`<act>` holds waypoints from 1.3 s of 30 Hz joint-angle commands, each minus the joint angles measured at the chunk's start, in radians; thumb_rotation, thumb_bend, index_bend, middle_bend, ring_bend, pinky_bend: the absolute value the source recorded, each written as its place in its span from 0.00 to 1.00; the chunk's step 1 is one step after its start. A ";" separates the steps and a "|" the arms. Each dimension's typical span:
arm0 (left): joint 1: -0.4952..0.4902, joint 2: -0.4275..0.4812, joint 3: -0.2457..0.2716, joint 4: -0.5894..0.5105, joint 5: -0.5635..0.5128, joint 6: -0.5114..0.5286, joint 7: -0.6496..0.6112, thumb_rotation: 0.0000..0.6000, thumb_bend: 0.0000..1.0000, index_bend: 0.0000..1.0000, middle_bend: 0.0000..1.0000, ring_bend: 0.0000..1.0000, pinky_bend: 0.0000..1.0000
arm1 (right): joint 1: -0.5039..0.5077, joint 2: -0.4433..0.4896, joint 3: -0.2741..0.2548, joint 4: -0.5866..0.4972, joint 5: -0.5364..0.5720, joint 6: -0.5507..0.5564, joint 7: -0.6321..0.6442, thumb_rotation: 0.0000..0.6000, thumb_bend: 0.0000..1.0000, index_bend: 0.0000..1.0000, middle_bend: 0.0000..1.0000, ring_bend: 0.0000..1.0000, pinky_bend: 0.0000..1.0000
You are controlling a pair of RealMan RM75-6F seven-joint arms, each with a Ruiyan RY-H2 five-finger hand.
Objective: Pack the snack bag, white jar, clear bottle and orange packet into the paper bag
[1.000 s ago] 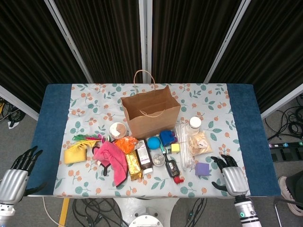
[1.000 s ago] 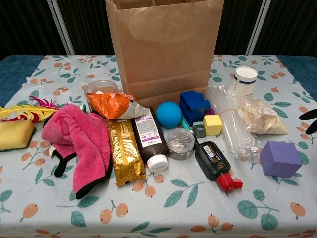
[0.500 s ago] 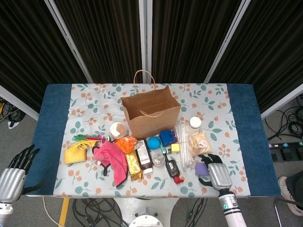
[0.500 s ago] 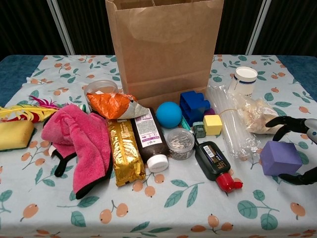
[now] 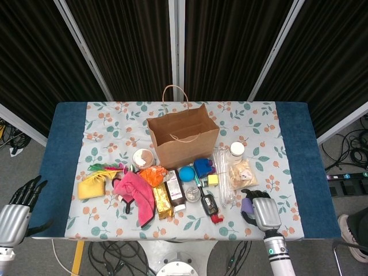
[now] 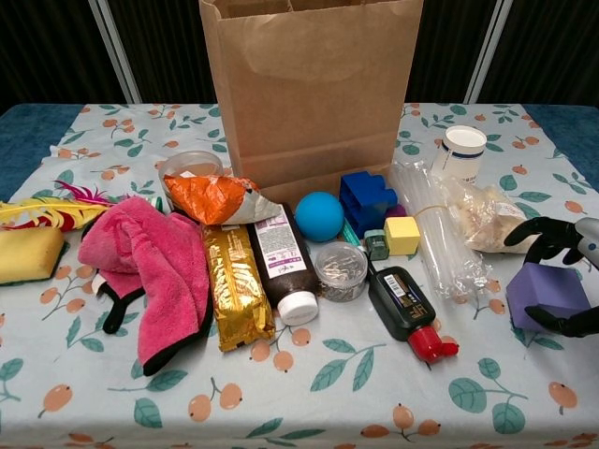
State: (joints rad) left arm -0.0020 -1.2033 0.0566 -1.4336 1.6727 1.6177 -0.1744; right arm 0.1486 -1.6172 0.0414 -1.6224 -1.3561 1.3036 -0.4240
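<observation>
Purple block (image 6: 547, 290) held by right hand (image 5: 260, 210) | left hand (image 5: 16, 211) spread, empty

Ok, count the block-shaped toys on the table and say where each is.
3: blue block right of the blue ball; yellow cube just in front of it; purple cube at the right hand. Others may be hidden.

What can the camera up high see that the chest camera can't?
Only the head view shows the left hand off the table's left edge, the inside and handles of the paper bag, and the cables on the floor. Only the chest view shows the paper clips in the small tub. Both show the right hand around the purple block, plus the white jar, orange packet and pink cloth.
</observation>
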 commanded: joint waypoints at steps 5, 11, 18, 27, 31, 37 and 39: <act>-0.002 0.003 -0.003 -0.005 -0.005 -0.002 -0.004 1.00 0.00 0.09 0.10 0.07 0.15 | -0.009 0.094 0.004 -0.122 -0.100 0.090 0.016 1.00 0.28 0.28 0.44 0.28 0.31; -0.006 0.004 -0.004 -0.012 -0.003 -0.004 -0.002 1.00 0.00 0.09 0.10 0.07 0.15 | 0.014 0.250 0.103 -0.361 -0.198 0.185 -0.052 1.00 0.28 0.28 0.44 0.28 0.31; -0.014 0.007 -0.003 -0.025 0.006 -0.011 0.013 1.00 0.00 0.09 0.10 0.07 0.15 | 0.186 0.293 0.363 -0.515 -0.145 0.131 -0.210 1.00 0.26 0.28 0.44 0.28 0.31; -0.025 0.027 -0.014 -0.046 -0.006 -0.023 0.031 1.00 0.00 0.09 0.10 0.07 0.15 | 0.520 0.140 0.573 -0.373 0.097 0.004 -0.417 1.00 0.22 0.28 0.44 0.28 0.31; -0.027 0.030 -0.020 -0.049 -0.020 -0.029 0.029 1.00 0.00 0.09 0.10 0.07 0.15 | 0.624 0.052 0.581 -0.266 0.187 -0.013 -0.431 1.00 0.22 0.28 0.44 0.28 0.31; -0.029 0.031 -0.023 -0.036 -0.037 -0.041 0.020 1.00 0.00 0.09 0.10 0.07 0.15 | 0.700 -0.029 0.560 -0.139 0.265 -0.010 -0.420 1.00 0.22 0.28 0.44 0.28 0.31; -0.029 0.030 -0.025 -0.031 -0.043 -0.042 0.015 1.00 0.00 0.09 0.10 0.07 0.15 | 0.721 -0.046 0.551 -0.102 0.277 -0.008 -0.408 1.00 0.22 0.28 0.44 0.28 0.31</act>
State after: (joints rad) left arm -0.0307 -1.1727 0.0324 -1.4664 1.6312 1.5762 -0.1578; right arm 0.8506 -1.6396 0.6004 -1.7552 -1.0945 1.2979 -0.8398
